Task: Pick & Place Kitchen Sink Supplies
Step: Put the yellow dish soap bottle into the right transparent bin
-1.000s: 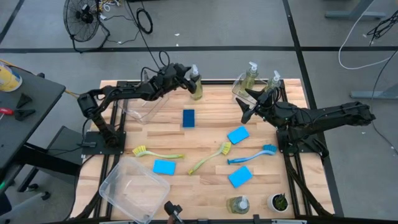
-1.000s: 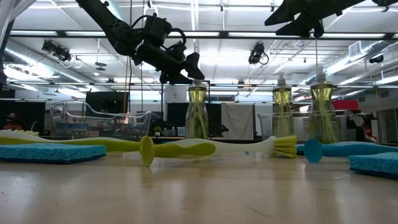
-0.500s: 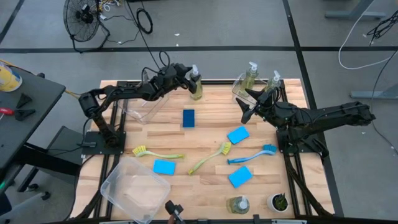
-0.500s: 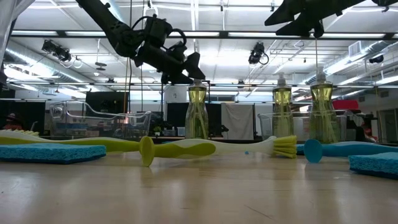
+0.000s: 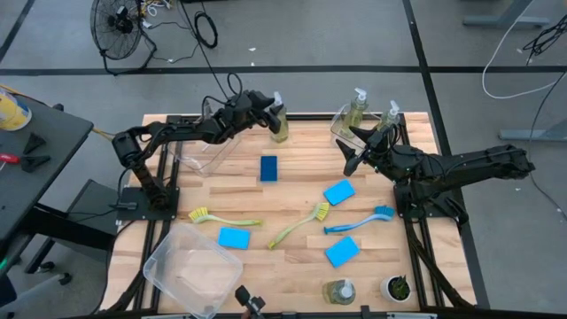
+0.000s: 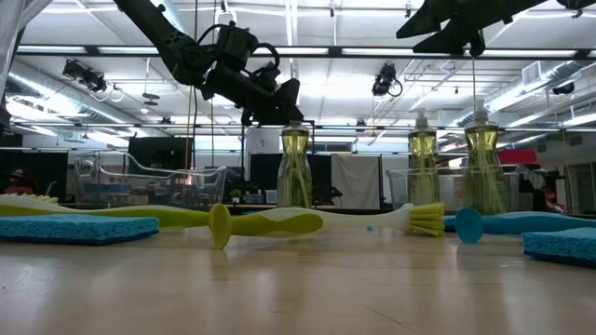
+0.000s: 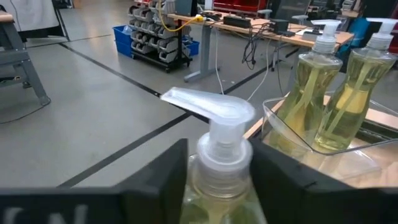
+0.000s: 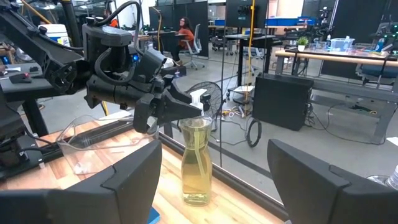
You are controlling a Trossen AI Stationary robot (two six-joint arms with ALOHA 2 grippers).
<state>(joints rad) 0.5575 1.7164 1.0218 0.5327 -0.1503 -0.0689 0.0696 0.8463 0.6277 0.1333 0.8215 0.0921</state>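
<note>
Two dark fingers of your left gripper (image 7: 217, 180) bracket the neck of a soap pump bottle (image 5: 279, 126) standing at the table's (image 5: 292, 266) twelve o'clock edge; actual contact can't be told. Your right gripper (image 5: 351, 151) hovers at two o'clock, spread wide and empty, beside a clear bin (image 5: 341, 124) with two more bottles.

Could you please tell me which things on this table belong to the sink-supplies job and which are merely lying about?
Belong to the job:
- soap bottles, four, one between the left hand fingers, two in a bin
- blue sponges, four
- dish brushes, two yellow-green, one blue

Lying about:
- clear bins
- potted plant
- right hand, open, waiting
</note>
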